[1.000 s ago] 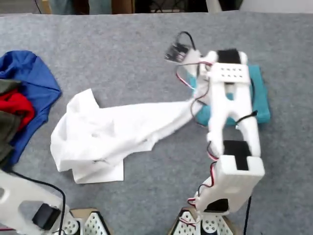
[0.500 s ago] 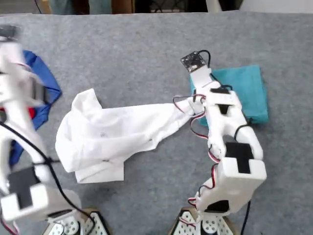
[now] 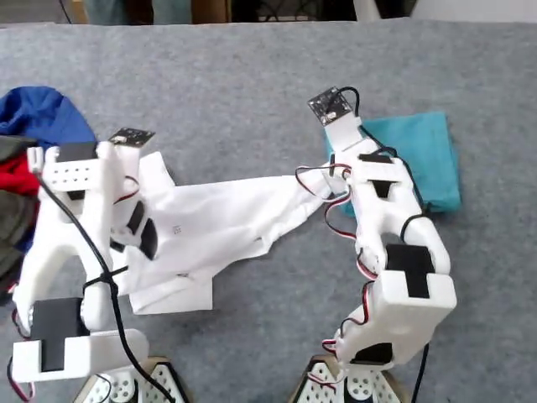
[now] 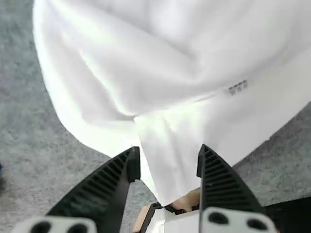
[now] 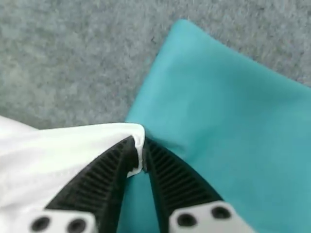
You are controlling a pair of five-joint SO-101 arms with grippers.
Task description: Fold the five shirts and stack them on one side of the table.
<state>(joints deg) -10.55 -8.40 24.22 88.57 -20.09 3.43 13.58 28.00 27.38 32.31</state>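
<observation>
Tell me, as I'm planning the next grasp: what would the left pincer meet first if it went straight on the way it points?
Most likely the crumpled white fabric shirt: the open left pincer points down onto its edge, though the gap between them is unclear.

Loose shirt [image 3: 226, 222] between heap [image 3: 25, 176], folded shirt [image 3: 432, 155]

the left gripper [image 4: 168, 150] has its two black fingers [image 4: 104, 182] spread apart, an edge of the white shirt [image 4: 170, 63] between them — the shirt lies rumpled on the gray table [image 4: 24, 131].
</observation>
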